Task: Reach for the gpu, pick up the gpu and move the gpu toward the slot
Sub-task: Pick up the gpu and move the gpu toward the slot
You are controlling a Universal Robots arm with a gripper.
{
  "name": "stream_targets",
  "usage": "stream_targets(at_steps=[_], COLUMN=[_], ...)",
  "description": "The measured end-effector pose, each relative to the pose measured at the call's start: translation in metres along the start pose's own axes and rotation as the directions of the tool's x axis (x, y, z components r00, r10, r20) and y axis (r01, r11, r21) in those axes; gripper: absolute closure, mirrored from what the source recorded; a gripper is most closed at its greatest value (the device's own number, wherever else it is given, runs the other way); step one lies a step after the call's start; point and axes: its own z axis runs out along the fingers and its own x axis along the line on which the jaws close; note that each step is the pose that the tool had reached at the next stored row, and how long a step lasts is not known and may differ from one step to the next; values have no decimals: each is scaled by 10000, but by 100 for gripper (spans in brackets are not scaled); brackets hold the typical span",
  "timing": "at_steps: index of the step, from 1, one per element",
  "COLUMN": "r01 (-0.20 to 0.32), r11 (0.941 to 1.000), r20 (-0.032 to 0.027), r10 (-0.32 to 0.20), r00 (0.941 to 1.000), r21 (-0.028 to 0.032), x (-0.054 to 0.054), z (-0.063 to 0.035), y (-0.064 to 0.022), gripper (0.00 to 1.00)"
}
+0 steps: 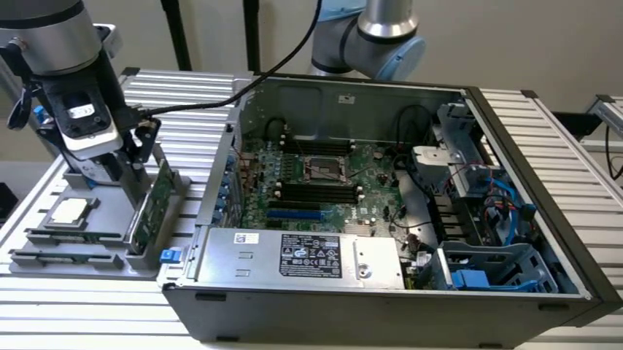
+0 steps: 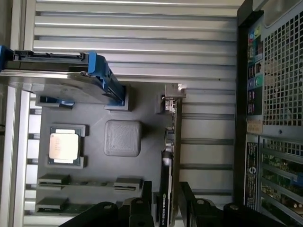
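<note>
The gpu (image 1: 154,208) is a thin green card standing on its edge in the grey parts holder (image 1: 87,251), at the exterior view's left. In the wrist view the gpu (image 2: 169,156) runs lengthwise, and its silver bracket (image 2: 171,97) is at the far end. My gripper (image 1: 144,157) hangs just over the card's middle. Seen from the wrist, the gripper (image 2: 166,205) straddles the card, open, with one dark finger (image 2: 146,203) on either side of the board. The blue slot (image 1: 292,216) lies on the motherboard inside the open computer case (image 1: 506,219).
On the holder (image 2: 147,142) also stand a silver hard drive with blue rails (image 2: 61,73), a processor chip (image 2: 64,146) and narrow memory sticks (image 2: 90,182). The case's perforated back wall (image 2: 279,94) is close beside the card. A power supply (image 1: 302,255) fills the case's near side.
</note>
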Motion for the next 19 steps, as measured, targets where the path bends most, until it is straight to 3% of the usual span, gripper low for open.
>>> stream_targets(at_steps=[9, 10, 19], r01=[-35, -41, -150], r11=[10000, 10000, 9999], r20=[42, 47, 88], r10=[35, 41, 150], r00=[10000, 10000, 9998], r21=[1, 0, 1], x=[-7, -7, -8], z=[163, 182, 345], y=[-19, -21, -31], gripper=[62, 56, 56])
